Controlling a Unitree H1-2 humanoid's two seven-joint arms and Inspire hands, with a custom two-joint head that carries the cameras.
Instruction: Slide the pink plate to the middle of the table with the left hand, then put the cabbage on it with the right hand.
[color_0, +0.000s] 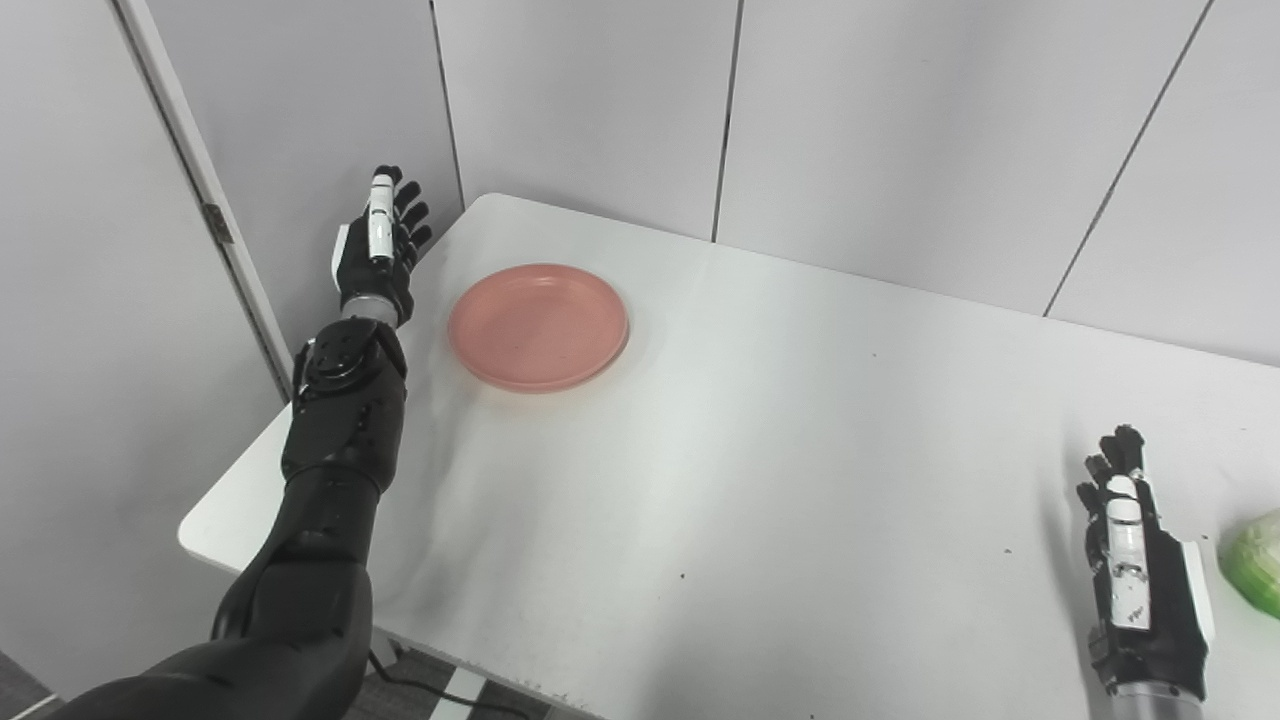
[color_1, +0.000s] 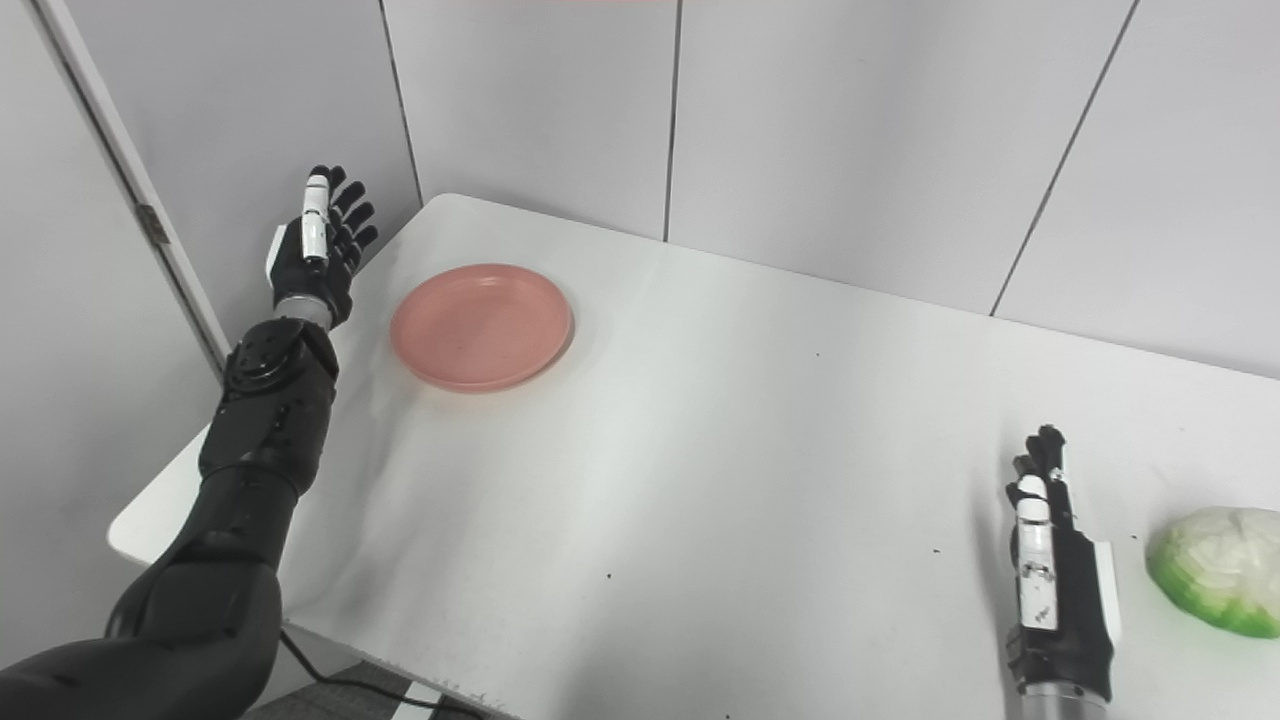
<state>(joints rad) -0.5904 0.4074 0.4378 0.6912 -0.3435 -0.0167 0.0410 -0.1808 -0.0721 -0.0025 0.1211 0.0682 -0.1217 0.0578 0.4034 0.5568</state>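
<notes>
Left hand (color_0: 378, 250) is raised at the far left edge of the table (color_0: 760, 480), past the corner, fingers (color_0: 412, 212) extended and spread apart, holding nothing. Palm side faces toward the plate; the thumb with its white segment points up. It is not touching anything. The black left arm (color_0: 330, 470) runs up from the bottom left corner along the table's left edge.

Just to the right of that hand sits the pink plate (color_0: 538, 326), flat on the tabletop near the far left corner, empty. Small gap between hand and plate rim, no contact. The plate is well off the middle of the table.

Right hand (color_1: 1055, 570) is at the near right side, low over or on the table; contact can't be confirmed. Fingers point away from the robot, fairly straight and close side by side, gripping nothing.

Just beside the right hand, to its right, lies the cabbage (color_1: 1215, 568), green and white, on the table, cut off by the frame edge in the left eye view. Narrow gap between it and the hand, apart. Cabbage and plate are well apart, on opposite sides of the table.

White table has a few dark specks (color_0: 683, 575). Grey wall panels (color_0: 900, 130) stand behind it.
</notes>
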